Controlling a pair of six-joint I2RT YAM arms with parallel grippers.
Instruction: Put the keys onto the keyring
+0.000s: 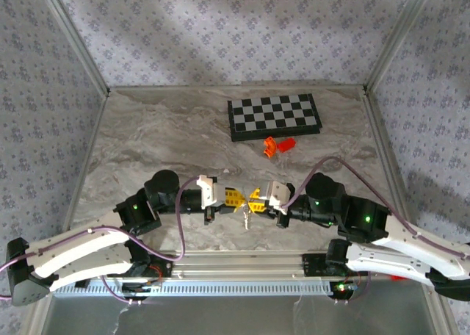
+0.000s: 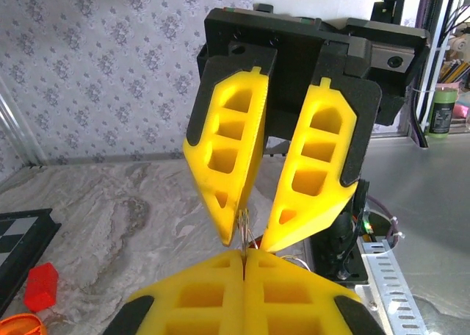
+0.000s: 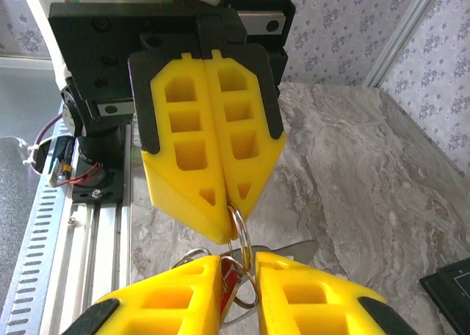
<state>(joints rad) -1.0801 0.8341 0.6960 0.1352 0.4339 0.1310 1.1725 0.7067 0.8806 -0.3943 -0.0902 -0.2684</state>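
The left gripper has its yellow fingers pressed together on the top of the keyring, above the table near the arms' bases. The right gripper meets it tip to tip with jaws a little apart (the ring and the red tag sit in the gap). The key pokes out sideways. The chessboard and orange pieces lie well behind, blocking nothing.
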